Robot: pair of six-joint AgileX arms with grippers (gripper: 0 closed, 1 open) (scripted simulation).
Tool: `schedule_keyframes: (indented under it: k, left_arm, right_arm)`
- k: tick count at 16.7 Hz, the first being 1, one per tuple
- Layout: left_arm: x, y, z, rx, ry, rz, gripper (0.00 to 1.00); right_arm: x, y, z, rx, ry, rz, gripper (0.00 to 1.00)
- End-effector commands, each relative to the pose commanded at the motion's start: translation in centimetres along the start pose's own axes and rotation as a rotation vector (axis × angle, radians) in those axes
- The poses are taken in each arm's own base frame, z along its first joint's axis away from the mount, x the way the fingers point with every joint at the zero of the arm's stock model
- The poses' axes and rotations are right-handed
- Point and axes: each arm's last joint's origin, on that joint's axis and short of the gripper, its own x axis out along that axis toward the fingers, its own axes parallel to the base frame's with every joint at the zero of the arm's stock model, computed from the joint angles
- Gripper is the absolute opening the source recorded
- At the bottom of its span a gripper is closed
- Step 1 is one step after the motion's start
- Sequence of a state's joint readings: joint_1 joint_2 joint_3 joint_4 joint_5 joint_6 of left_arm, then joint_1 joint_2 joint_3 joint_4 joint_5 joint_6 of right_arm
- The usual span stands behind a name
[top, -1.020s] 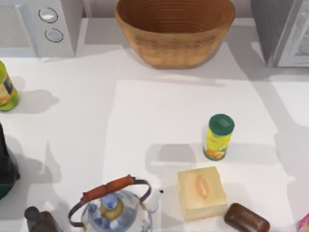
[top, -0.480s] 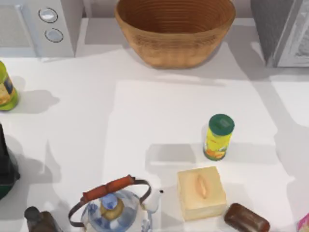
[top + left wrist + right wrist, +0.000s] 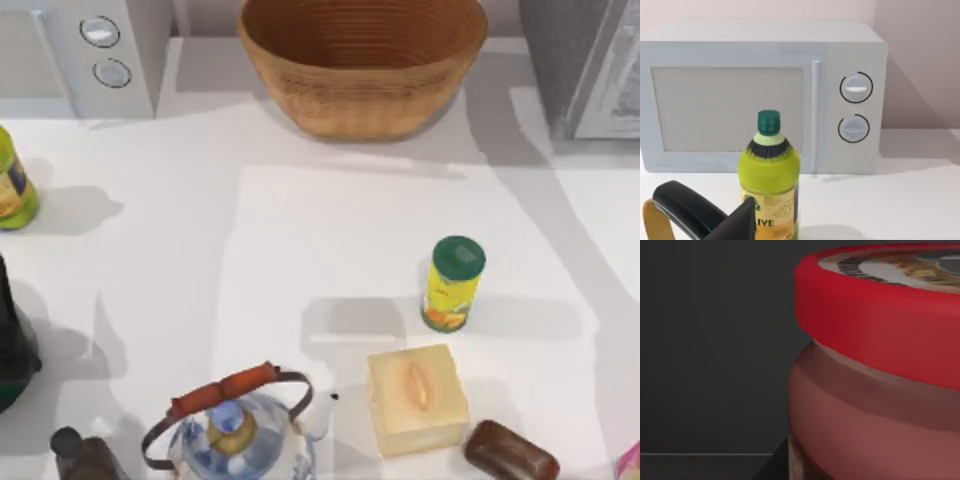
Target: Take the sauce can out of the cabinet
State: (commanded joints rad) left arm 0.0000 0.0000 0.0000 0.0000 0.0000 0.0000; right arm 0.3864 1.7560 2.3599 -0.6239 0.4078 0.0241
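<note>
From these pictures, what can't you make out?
- Sauce can: the right wrist view's edge cuts off its label and base; darkness lies behind it.
- Cabinet: the top view's corner crops it, inside hidden.
- Bottle: a dark gripper part covers its label's corner in the left wrist view.

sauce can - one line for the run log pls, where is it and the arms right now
stage: reaching in | sauce can: close before right wrist camera, dark walls behind | cabinet: top view's far right | left arm: facing microwave
</note>
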Motion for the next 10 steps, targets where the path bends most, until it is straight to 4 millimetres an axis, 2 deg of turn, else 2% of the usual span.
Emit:
schedule_keyframes:
  k: [3,5,7,10]
  left_arm:
    - [0.0,0.0,0.0,0.000,0.000,0.000,1.00]
    - [0.0,0.0,0.0,0.000,0.000,0.000,1.00]
    - [0.0,0.0,0.0,0.000,0.000,0.000,1.00]
    - [0.0,0.0,0.0,0.000,0.000,0.000,1.00]
  right_arm:
    - [-5.5,-0.6,1.7,0.006,-0.013,-0.004,0.00]
    - [-8.0,-0.9,2.1,0.006,-0.012,-0.005,0.00]
    - [-8.8,-1.0,2.1,0.004,-0.008,-0.004,0.00]
    - [-8.9,-1.1,2.3,0.010,-0.015,-0.007,0.00]
